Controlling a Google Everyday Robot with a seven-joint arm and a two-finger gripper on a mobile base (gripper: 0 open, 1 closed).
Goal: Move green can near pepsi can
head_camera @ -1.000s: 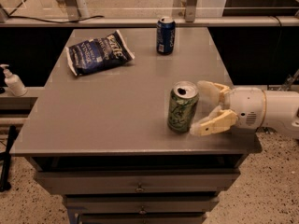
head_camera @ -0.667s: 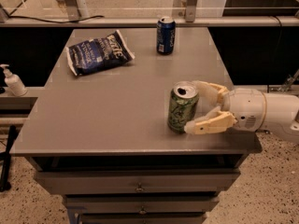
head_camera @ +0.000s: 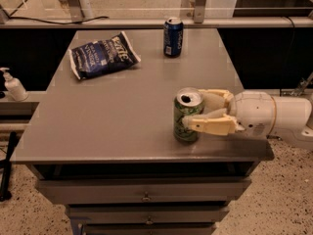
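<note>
Camera view: pincer (head_camera: 194, 110) comes in from the right, closing on green can (head_camera: 184, 112), which stands upright near the tabletop (head_camera: 122, 111) front right. The pepsi can (head_camera: 173, 37) stands upright at the far edge, well apart. Blue chip bag (head_camera: 103, 55) lies far left.

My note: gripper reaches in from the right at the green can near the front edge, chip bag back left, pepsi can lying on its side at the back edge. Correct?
Not quite: the camera view shows the pepsi can standing upright at the back edge, not on its side. The rest holds: gripper at the green can from the right, chip bag back left.
</note>
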